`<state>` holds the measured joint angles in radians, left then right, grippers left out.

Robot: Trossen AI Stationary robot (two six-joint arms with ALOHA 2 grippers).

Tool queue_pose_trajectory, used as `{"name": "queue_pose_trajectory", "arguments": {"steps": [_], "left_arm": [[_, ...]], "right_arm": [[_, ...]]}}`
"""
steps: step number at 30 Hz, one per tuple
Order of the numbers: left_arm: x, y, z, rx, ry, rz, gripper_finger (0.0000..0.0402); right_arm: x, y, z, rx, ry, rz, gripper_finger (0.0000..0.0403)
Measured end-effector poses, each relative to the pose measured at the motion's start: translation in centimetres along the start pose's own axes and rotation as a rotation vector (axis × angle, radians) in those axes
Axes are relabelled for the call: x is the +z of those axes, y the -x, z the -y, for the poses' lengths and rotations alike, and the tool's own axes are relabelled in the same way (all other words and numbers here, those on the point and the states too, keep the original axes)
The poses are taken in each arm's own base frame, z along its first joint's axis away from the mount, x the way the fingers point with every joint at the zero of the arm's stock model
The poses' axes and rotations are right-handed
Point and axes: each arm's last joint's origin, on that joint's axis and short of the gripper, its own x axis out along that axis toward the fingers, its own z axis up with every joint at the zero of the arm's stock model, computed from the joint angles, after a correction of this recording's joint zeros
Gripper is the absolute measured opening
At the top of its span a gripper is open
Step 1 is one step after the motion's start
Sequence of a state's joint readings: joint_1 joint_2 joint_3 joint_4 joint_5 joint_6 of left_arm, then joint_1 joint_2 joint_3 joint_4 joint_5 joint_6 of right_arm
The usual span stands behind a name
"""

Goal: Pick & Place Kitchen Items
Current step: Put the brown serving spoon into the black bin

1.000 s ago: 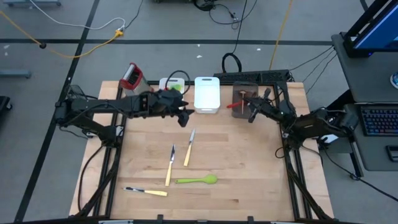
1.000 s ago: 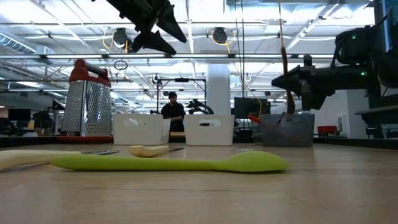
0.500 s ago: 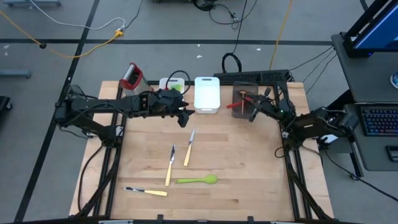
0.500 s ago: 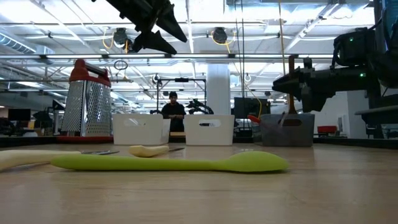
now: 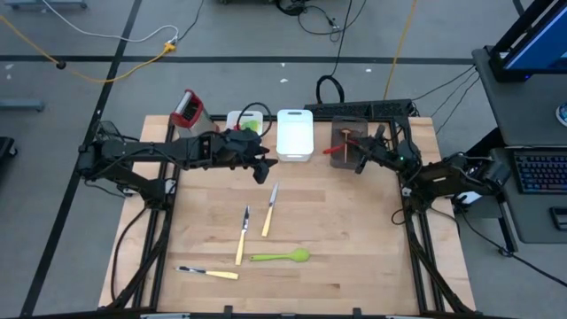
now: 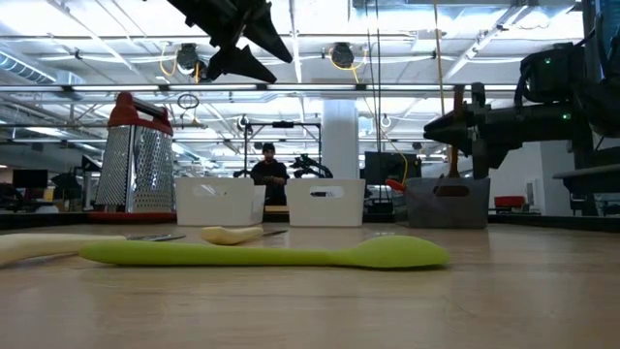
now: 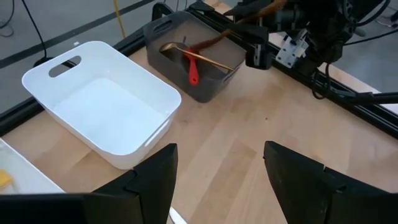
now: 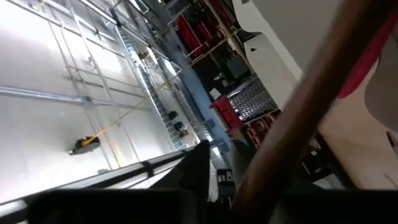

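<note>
1. Box grater [image 5: 187, 108], steel with a red top: upper left of the high view, at the table's far edge; not among the items to be moved.
2. Left gripper [image 5: 263, 167]: left of centre, raised above the table, fingers spread and holding nothing; probably waiting its turn.
3. Three cream-handled knives [image 5: 242, 239]: lower centre of the table, lying loose and apart, not yet collected.
4. Green spoon [image 5: 282, 257]: lower centre, flat on the table just right of the knives.
5. White bin [image 5: 294, 135]: upper centre, empty.
6. Dark bin [image 5: 345, 142]: right of the white bin, holding a red utensil.
7. Right gripper [image 5: 360, 156]: upper right, over the dark bin, pinching a wooden spoon [image 6: 458, 109] with its lower end already in the bin, apparently about to let it go.
</note>
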<state>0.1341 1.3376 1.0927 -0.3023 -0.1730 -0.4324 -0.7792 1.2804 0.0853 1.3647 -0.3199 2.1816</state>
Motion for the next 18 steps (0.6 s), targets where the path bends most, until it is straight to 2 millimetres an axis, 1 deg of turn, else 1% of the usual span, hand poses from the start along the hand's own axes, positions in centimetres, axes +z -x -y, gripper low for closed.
{"name": "queue_pose_trajectory", "arguments": {"steps": [4,6,10,14,18], "left_arm": [[0.00,0.00,0.00,0.000,0.003,0.000,0.0241],[0.00,0.00,0.00,0.000,0.003,0.000,0.0241],[0.00,0.00,0.00,0.000,0.003,0.000,0.0241],[0.00,0.01,0.00,0.000,0.003,0.000,0.0241],[0.00,0.00,0.00,0.000,0.003,0.000,0.0241]], "right_arm": [[-0.01,0.00,0.00,-0.001,0.047,-0.003,0.0018],[-0.04,0.00,-0.05,0.004,0.058,-0.006,0.0005],[-0.03,-0.01,-0.04,0.001,0.053,-0.006,0.0007],[0.10,-0.01,0.38,-0.060,0.010,-0.019,0.0002],[0.53,0.06,0.77,-0.102,0.025,0.016,0.0012]]}}
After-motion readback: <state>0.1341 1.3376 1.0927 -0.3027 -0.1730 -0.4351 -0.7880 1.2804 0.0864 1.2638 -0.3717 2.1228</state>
